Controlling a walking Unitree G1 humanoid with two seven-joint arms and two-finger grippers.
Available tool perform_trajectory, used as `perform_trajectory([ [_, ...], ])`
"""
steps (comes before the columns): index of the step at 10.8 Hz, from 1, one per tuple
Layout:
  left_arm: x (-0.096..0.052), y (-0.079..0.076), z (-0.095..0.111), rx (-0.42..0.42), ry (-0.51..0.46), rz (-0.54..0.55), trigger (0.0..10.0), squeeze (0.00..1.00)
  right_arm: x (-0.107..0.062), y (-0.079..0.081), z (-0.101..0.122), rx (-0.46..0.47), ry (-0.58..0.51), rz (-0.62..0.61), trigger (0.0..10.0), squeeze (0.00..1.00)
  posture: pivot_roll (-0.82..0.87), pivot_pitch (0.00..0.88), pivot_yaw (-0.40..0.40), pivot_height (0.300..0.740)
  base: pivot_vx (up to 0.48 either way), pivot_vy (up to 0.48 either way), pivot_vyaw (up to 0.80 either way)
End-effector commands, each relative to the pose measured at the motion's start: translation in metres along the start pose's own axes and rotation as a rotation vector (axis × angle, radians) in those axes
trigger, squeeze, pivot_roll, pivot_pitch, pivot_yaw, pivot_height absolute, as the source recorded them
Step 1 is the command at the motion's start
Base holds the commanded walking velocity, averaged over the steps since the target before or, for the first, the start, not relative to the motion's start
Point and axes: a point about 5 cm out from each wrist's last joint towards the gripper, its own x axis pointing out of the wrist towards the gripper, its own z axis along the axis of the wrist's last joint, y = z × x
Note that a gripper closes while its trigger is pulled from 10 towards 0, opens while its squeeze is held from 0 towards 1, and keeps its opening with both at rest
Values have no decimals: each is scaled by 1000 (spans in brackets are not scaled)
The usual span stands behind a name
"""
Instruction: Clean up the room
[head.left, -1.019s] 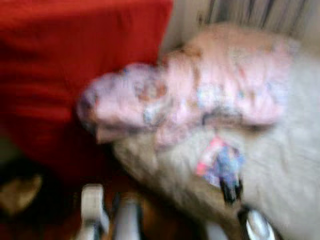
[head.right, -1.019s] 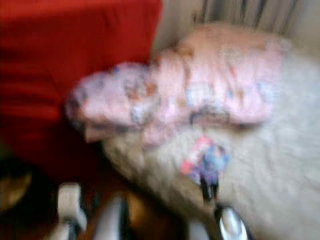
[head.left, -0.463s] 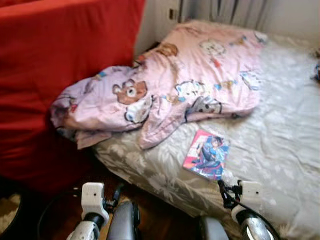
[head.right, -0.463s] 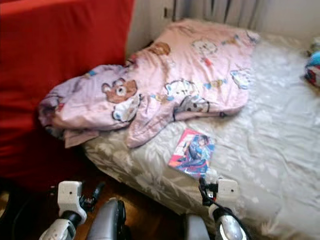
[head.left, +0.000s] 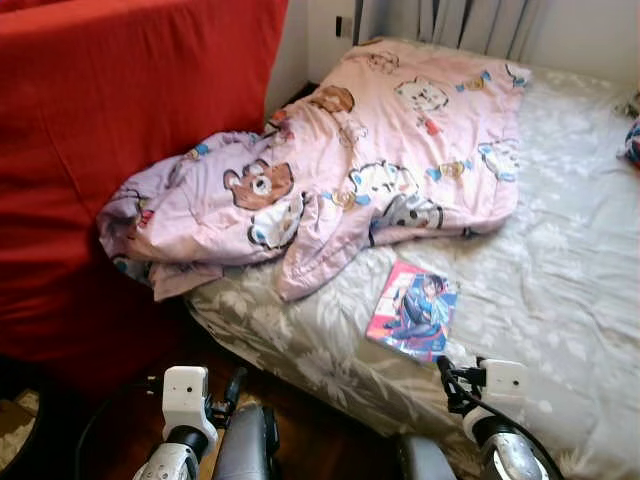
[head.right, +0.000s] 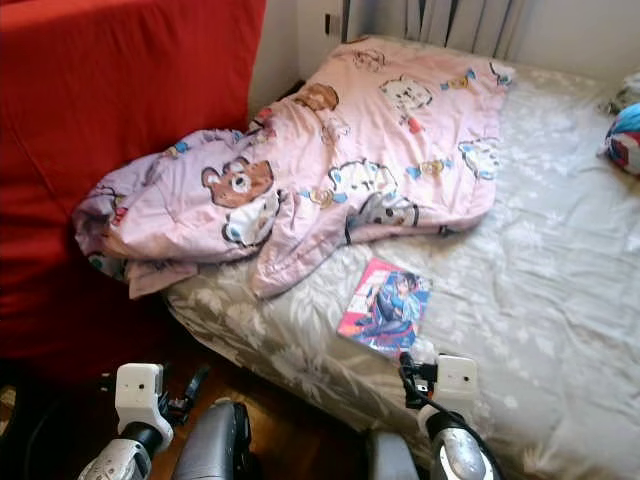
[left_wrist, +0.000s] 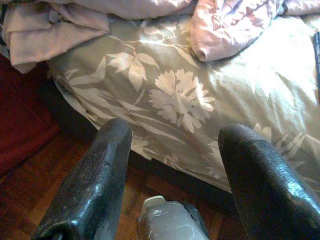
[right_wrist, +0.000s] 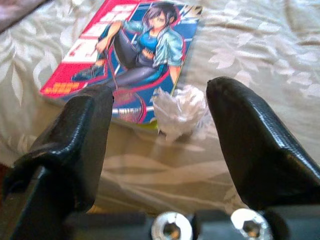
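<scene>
- A comic (head.left: 412, 311) lies flat near the bed's (head.left: 560, 260) front edge, a crumpled white wad (right_wrist: 179, 111) touching its near corner.
- Right gripper (right_wrist: 160, 130) hovers released, fingers either side of the wad.
- Left gripper (left_wrist: 175, 180) hangs released by the bed's front corner.
- A pink quilt (head.left: 330, 180) is heaped toward the bed's left edge.

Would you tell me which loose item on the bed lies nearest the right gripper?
The crumpled white paper, between the right gripper's open fingers; the comic book lies just beyond it.

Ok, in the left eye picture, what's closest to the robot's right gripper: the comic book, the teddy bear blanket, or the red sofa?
From the right gripper, nearest first:
1. Comic book, on the bed just beyond it.
2. Teddy bear blanket, bunched farther up the bed.
3. Red sofa, far left.
</scene>
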Motion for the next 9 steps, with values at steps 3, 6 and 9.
perform_trajectory([
  [3, -1, 2, 2, 1, -2, 1, 10000, 0, -1, -4, -3, 21, 7, -24, 10000, 0, -3, 159, 0, 620, 355, 0, -690],
  [6, -1, 0, 2, 0, -5, -6, 10000, 0, 0, -4, -3, 15, 9, -18, 10000, 0, -4, 161, -1, 620, 334, 0, 0],
  [9, -1, -2, 3, -1, -11, -12, 10000, 0, 3, 1, -4, 2, 43, 47, 10000, 0, -5, 164, 2, 620, 0, 0, 0],
])
